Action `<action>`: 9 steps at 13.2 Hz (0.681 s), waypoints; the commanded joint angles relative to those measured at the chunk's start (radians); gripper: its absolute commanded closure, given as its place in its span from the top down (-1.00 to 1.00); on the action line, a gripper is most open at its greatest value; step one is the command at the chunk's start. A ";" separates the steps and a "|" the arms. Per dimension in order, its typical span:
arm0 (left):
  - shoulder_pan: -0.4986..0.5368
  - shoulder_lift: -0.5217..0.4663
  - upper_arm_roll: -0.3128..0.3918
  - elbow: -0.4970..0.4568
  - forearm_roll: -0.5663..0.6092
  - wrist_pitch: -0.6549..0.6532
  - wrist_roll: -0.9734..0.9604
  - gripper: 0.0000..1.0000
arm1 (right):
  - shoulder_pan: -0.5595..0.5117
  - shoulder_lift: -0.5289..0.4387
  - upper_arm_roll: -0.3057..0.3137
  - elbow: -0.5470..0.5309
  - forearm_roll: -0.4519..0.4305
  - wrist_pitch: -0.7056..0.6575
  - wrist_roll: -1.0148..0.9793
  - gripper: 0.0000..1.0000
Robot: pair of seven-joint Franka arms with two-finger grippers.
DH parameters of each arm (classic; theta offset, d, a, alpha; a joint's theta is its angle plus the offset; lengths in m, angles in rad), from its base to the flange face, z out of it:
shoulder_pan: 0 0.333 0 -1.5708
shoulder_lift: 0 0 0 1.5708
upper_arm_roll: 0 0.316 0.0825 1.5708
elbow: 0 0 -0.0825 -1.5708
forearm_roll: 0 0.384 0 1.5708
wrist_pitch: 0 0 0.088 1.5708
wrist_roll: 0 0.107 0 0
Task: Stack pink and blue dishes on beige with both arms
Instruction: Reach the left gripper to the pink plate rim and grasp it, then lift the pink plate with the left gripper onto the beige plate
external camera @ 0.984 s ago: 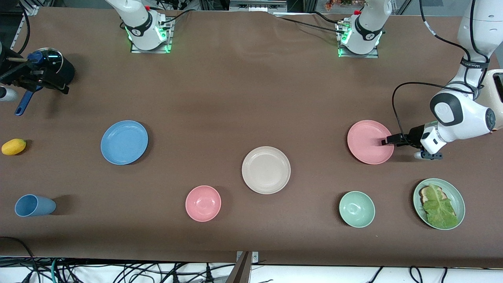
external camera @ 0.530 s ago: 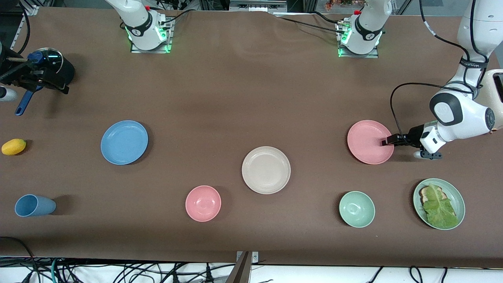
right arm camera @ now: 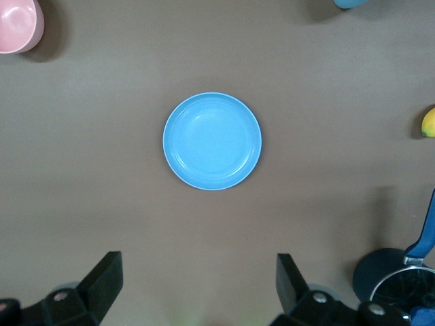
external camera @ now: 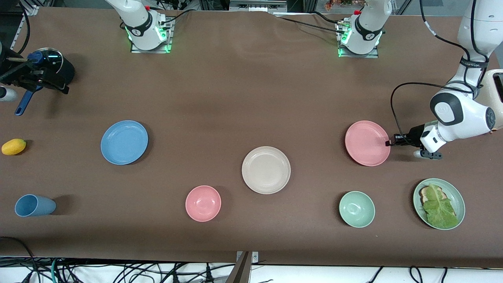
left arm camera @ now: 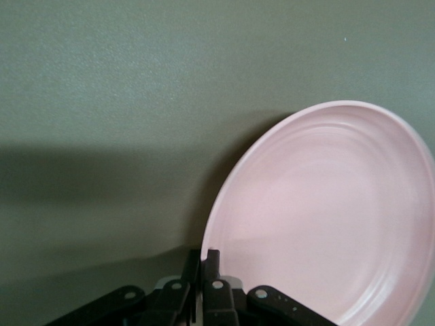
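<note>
The pale pink dish (external camera: pixel 367 143) lies toward the left arm's end of the table. My left gripper (external camera: pixel 389 143) is shut on its rim at the edge nearest that arm. In the left wrist view the two fingers (left arm camera: pixel 212 259) pinch the rim of the pink dish (left arm camera: pixel 326 217), which looks slightly tilted. The blue dish (external camera: pixel 124 142) sits flat toward the right arm's end. My right gripper (right arm camera: pixel 200 278) hangs open high over the table, with the blue dish (right arm camera: pixel 212 140) below it. The beige plate (external camera: pixel 266 169) rests bare in the middle.
A pink bowl (external camera: pixel 203 203) and a mint bowl (external camera: pixel 357 209) stand nearer the camera than the plates. A green plate with lettuce on bread (external camera: pixel 439 203) is near the left arm. A blue cup (external camera: pixel 34 205), a yellow fruit (external camera: pixel 13 146) and a dark pot (external camera: pixel 51 70) sit at the right arm's end.
The left gripper's fingers have closed onto the pink dish's rim, and the dish has shifted a little toward the table's middle. Nothing else has moved.
</note>
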 commanded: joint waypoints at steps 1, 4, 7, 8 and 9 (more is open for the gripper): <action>0.005 -0.039 -0.004 -0.016 -0.035 -0.004 0.035 -1.00 | -0.010 0.005 0.004 0.026 0.016 -0.023 0.009 1.00; -0.005 -0.088 -0.007 0.018 -0.021 -0.067 0.026 -1.00 | -0.010 0.005 0.004 0.024 0.017 -0.023 0.009 1.00; -0.011 -0.116 -0.018 0.094 0.003 -0.156 0.012 -1.00 | -0.010 0.005 0.004 0.024 0.017 -0.023 0.009 1.00; -0.011 -0.116 -0.020 0.134 0.047 -0.196 -0.026 -1.00 | -0.010 0.005 0.004 0.024 0.017 -0.023 0.007 1.00; -0.009 -0.116 -0.029 0.177 0.076 -0.241 -0.075 -1.00 | -0.010 0.005 0.004 0.024 0.017 -0.023 0.007 1.00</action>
